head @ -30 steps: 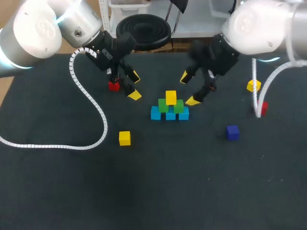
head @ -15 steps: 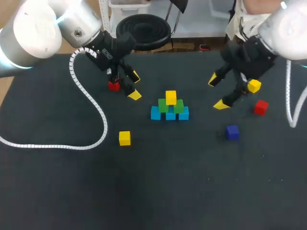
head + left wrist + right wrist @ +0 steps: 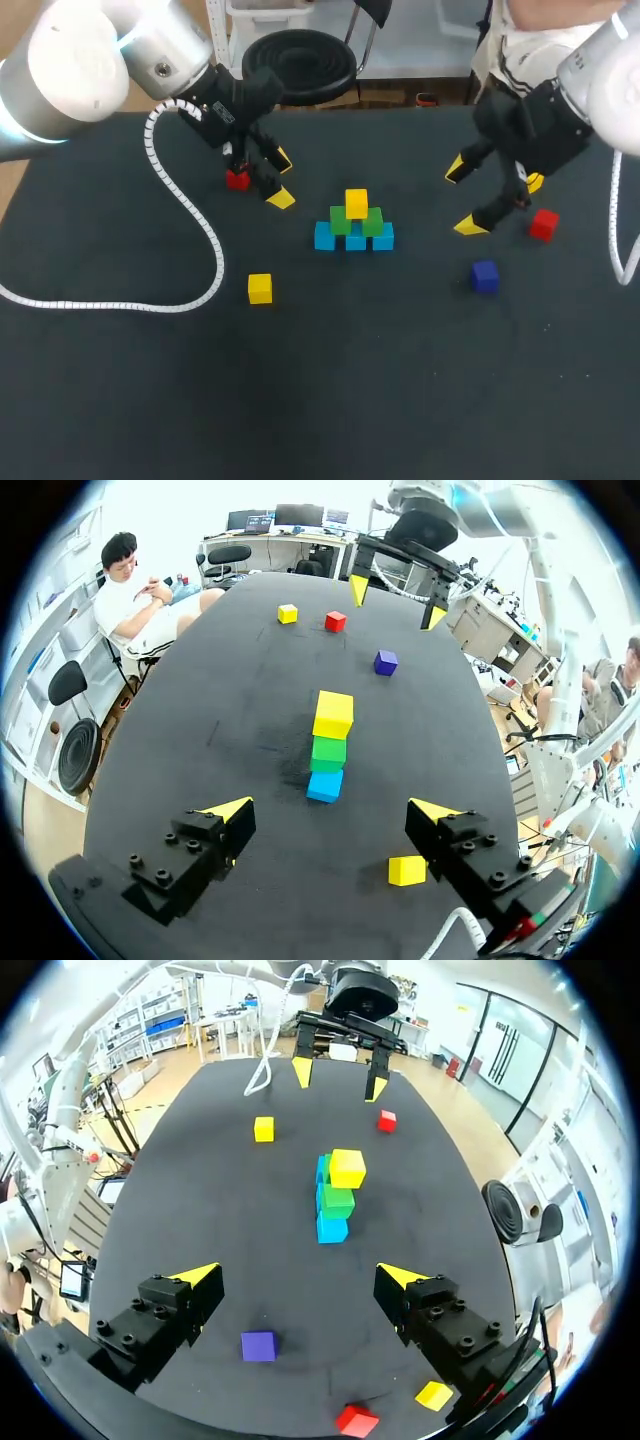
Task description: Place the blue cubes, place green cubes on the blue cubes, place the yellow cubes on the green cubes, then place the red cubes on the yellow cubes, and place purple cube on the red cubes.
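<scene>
A pyramid stands mid-table: three blue cubes (image 3: 355, 241), two green cubes (image 3: 341, 222) on them and one yellow cube (image 3: 356, 203) on top. In the left wrist view the pyramid (image 3: 328, 745) is ahead of the left gripper (image 3: 330, 810). My left gripper (image 3: 281, 179) hangs open to its left, beside a red cube (image 3: 237, 180). My right gripper (image 3: 464, 197) is open and empty to the right of the pyramid. Near it lie a yellow cube (image 3: 535, 183), a red cube (image 3: 543, 224) and the purple cube (image 3: 485, 276). The purple cube (image 3: 258, 1345) lies in front of the right gripper (image 3: 299, 1276).
A loose yellow cube (image 3: 260, 288) lies in front of the pyramid to the left, near the left arm's white cable (image 3: 205, 240). The dark table (image 3: 330, 400) spreads wide toward the front edge.
My right gripper has drawn away from the pyramid and moved right, toward the loose cubes there. The left arm has kept still.
</scene>
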`<action>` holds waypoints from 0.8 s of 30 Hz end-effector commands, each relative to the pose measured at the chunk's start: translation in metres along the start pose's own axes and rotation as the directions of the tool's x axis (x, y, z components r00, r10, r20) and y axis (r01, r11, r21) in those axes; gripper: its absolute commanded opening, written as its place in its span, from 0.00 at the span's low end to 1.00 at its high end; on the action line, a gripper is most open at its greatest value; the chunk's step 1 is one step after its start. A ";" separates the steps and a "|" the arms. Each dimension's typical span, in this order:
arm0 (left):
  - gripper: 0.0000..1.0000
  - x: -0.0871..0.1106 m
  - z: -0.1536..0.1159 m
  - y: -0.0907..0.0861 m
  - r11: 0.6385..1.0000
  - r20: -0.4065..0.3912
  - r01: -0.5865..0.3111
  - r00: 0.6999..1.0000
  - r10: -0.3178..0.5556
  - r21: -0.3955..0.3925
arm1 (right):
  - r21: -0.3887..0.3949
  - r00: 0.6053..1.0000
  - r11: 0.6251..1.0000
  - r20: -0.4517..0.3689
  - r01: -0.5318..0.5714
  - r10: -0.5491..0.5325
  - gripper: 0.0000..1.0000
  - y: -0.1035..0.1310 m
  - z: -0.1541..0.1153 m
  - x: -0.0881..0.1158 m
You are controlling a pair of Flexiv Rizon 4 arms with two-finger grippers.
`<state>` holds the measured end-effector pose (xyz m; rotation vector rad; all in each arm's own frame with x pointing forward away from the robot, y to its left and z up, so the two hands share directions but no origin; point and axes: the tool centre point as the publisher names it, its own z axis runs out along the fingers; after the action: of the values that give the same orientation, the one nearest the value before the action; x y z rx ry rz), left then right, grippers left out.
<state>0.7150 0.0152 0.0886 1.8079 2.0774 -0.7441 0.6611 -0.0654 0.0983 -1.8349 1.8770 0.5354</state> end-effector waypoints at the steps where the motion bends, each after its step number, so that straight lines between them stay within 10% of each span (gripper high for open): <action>1: 1.00 0.001 0.000 0.000 1.000 0.001 -0.002 1.000 0.002 0.000 | 0.003 1.000 1.000 0.000 0.000 0.000 1.00 0.001 -0.001 0.000; 12: 1.00 0.001 0.000 0.000 1.000 0.001 -0.002 1.000 0.002 0.000 | 0.130 0.994 0.986 0.045 -0.106 0.101 1.00 0.007 -0.067 0.081; 24: 1.00 0.001 0.000 0.000 1.000 0.001 -0.002 1.000 0.002 0.000 | 0.096 0.981 0.990 0.156 0.100 -0.114 1.00 -0.010 -0.094 0.146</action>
<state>0.7149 0.0152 0.0886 1.8080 2.0774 -0.7441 0.6524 -0.2271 0.0959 -1.7715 1.7240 0.4391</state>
